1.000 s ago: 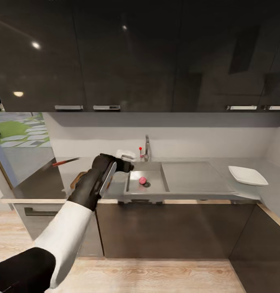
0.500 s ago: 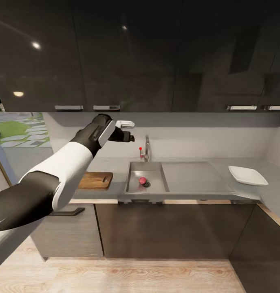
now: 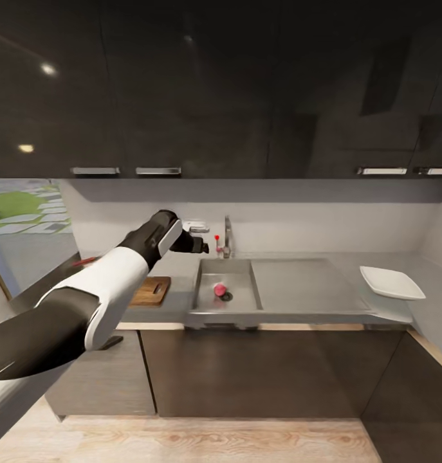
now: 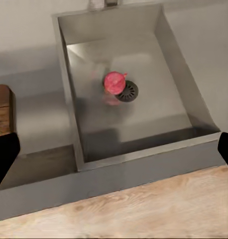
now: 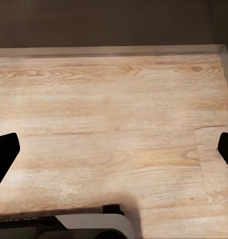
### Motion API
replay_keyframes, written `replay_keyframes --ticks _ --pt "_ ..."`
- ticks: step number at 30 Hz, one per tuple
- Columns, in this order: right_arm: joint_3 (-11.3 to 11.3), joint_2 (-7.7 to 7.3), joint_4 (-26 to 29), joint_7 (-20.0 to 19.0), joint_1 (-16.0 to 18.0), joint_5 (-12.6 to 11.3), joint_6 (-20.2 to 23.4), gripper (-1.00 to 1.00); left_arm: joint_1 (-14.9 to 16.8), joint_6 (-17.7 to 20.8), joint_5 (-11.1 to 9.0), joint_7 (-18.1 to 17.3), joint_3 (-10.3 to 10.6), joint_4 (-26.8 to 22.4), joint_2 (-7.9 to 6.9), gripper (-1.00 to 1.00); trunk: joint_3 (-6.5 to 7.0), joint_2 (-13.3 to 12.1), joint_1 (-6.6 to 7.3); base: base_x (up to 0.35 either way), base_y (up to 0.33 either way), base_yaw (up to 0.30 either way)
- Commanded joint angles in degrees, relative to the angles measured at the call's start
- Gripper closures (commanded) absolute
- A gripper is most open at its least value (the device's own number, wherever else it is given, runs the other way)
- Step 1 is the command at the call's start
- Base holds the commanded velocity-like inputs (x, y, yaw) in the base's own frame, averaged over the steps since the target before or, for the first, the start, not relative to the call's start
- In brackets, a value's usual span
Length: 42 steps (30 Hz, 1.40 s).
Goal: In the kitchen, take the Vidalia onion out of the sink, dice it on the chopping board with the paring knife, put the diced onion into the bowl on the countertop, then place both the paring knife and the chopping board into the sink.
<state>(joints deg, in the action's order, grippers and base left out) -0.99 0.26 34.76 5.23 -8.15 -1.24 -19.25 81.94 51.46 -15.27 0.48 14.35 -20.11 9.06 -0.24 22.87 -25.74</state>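
- A grey counter [image 3: 311,292] runs under dark glossy wall cupboards [image 3: 201,90], with a pale wooden floor [image 5: 114,129] below.
- My left gripper [image 3: 196,236] hangs in the air above the sink [image 3: 243,307], near the tap [image 3: 227,235]; in my left wrist view its two dark fingertips [image 4: 3,157] stand wide apart with nothing between them.
- My right gripper [image 5: 114,157] points down at the floor, its fingertips also spread wide and empty.
- The onion [image 4: 114,82] lies on the sink's floor, touching the round drain [image 4: 128,91].
- From the onion, the board [image 3: 150,290] lies at nine o'clock on the counter, beside the sink.
- The white bowl [image 3: 391,283] sits at three o'clock, well apart, past the drainboard.
- A red handle [image 3: 84,261], presumably the knife, shows beyond my left arm.
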Motion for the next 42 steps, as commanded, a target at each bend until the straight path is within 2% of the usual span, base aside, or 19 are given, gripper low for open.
replay_keyframes --ticks 1,9,18,28,35,42 --pt "-0.1 0.00 0.0 0.2 0.0 -0.1 -0.1 -1.00 -0.1 0.1 -0.3 0.0 0.4 0.4 -0.03 -1.00 -0.02 0.1 -0.05 0.232 -0.217 0.000" --pt "-0.1 0.03 -0.6 0.2 0.0 -0.2 -0.1 -1.00 -0.7 0.0 -0.4 0.0 0.4 1.9 0.04 -1.00 -0.02 0.1 -0.05 0.190 -0.242 0.000" --pt "-0.1 0.07 -1.7 0.2 0.0 -0.2 -0.1 -1.00 -3.3 -0.2 -0.3 0.0 0.4 2.1 -0.08 -1.00 -0.02 0.1 -0.05 0.030 -0.309 0.000" --pt "-0.2 0.09 -1.8 0.2 0.0 -0.2 -0.1 -1.00 -5.9 -0.6 -0.3 2.9 0.2 2.2 -0.22 -1.00 -0.02 0.1 -0.05 0.114 -0.297 0.000" --pt "-0.2 0.09 -1.8 0.2 0.0 -0.2 -0.1 -1.00 -7.0 -3.0 -0.3 4.7 0.2 2.4 -0.48 -1.00 -0.02 0.1 -0.05 0.058 -0.083 0.000" --pt "-0.2 0.20 -1.8 0.2 0.0 -0.2 -0.2 -1.00 -7.7 -3.3 -0.4 5.3 0.2 3.0 -0.53 -1.00 -0.02 0.1 -0.05 0.232 -0.003 0.000"
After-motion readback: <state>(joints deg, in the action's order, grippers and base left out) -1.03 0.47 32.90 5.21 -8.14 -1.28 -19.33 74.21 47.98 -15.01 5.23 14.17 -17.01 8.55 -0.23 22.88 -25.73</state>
